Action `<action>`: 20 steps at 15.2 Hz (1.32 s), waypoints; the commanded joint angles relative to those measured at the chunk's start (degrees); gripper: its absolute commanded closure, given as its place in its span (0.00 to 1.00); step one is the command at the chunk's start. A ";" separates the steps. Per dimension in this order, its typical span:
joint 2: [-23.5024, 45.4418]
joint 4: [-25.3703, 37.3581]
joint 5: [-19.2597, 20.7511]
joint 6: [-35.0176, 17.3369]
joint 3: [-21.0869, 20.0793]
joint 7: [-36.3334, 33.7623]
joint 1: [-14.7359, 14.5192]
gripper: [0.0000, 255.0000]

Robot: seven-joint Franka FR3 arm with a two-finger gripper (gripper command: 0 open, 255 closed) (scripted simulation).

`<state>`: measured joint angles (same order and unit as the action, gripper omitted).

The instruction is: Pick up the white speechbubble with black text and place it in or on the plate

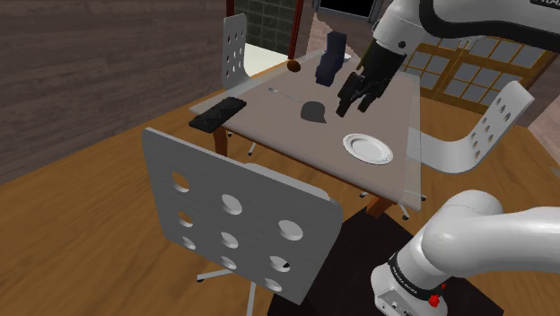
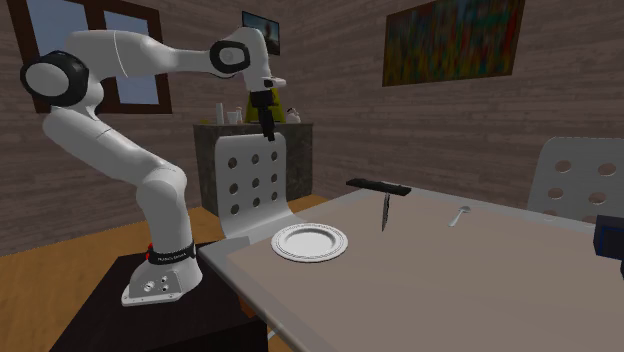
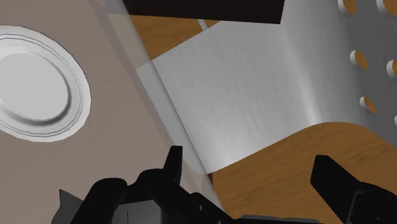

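Observation:
The speech bubble (image 1: 312,111) looks dark grey here and sits mid-table; in the second exterior view the speech bubble (image 2: 384,211) is a thin upright sliver seen edge-on. A white round plate (image 1: 368,148) lies near the table edge closest to the stand, also visible as the plate (image 2: 310,242) and the plate (image 3: 35,83). My black gripper (image 1: 346,104) hangs high in the air, apart from both. The gripper (image 2: 268,132) is over the table's edge by the grey chair. In the wrist view the gripper (image 3: 251,172) is open with nothing between its fingers, and the plate lies off to one side.
On the table (image 1: 269,126) are a flat black slab (image 1: 217,114), a dark blue object (image 1: 328,58), a spoon (image 1: 287,91) and a small brown ball (image 1: 293,65). Grey perforated chairs (image 1: 238,220) (image 1: 476,135) stand around it; one chair seat (image 3: 242,95) lies below my hand.

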<state>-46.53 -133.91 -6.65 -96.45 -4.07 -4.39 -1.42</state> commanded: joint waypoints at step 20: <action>44.21 32.00 16.66 4.95 11.53 36.81 1.17 0.00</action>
<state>-4.52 -104.02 9.25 -92.21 7.40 30.78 -0.22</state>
